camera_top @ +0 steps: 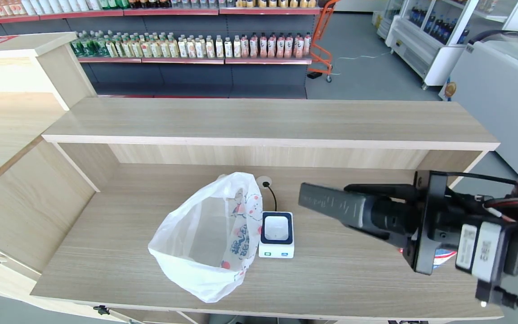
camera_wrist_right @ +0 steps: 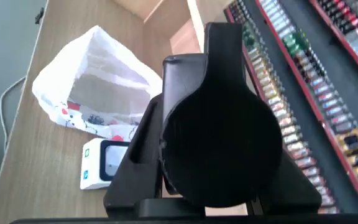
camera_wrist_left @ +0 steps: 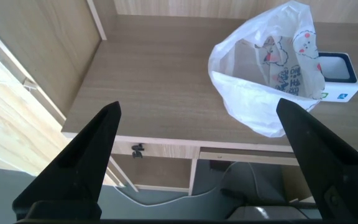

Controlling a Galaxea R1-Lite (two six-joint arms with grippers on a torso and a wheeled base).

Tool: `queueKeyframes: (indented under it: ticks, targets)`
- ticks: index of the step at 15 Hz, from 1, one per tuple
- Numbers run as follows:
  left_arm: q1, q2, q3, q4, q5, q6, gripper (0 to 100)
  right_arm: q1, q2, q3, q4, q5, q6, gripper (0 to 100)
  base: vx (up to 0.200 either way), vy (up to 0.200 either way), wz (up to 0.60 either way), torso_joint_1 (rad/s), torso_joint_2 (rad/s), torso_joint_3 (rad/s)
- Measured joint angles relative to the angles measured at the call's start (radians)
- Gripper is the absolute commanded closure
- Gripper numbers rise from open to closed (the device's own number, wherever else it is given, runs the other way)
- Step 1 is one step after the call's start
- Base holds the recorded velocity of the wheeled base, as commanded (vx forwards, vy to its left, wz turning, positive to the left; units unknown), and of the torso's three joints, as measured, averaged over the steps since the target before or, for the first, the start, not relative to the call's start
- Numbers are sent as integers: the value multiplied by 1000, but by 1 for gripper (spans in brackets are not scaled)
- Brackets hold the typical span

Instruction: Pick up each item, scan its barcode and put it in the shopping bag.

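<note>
Right arm [camera_top: 425, 216] black, white labels, black-red cables; left pincer [camera_wrist_left: 199, 104] black wedges.

Head view: bright, even light from overhead, with no hard shadows. The bag [camera_top: 205, 234] lets light through and throws a faint, soft shadow on the counter [camera_top: 106, 252] at its 6 o'clock. The back panel under the ledge lies in mild shade. There is glare on the freezer [camera_top: 497, 85] lid at 2 o'clock and a pale reflection on the scanner [camera_top: 277, 234] window. Straight counter edges bow toward the borders.

Left wrist view: the left hand [camera_wrist_left: 197, 155] has its fingers [camera_wrist_left: 82, 165] in dark shade. The wood at 9 o'clock is washed out.

Right wrist view: the right hand [camera_wrist_right: 207, 46] is a black, featureless mass close to the lens.
</note>
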Motion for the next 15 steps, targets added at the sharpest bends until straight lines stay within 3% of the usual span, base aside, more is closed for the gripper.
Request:
queueKeyframes:
  ticks: [4, 7, 9, 15]
  targets:
    - [0, 0, 0, 0, 0, 0, 0, -127, -113, 71, 17, -299, 986, 100, 0, 0, 0, 0, 0, 0]
    - [0, 0, 0, 0, 0, 0, 0, -165, -120, 141, 25, -379, 1420, 100, 0, 0, 0, 0, 0, 0]
    - [0, 0, 0, 0, 0, 0, 0, -176, -92, 160, 27, -390, 1556, 100, 0, 0, 0, 0, 0, 0]
    - [0, 0, 0, 0, 0, 0, 0, -194, -21, 205, 29, -394, 1663, 100, 0, 0, 0, 0, 0, 0]
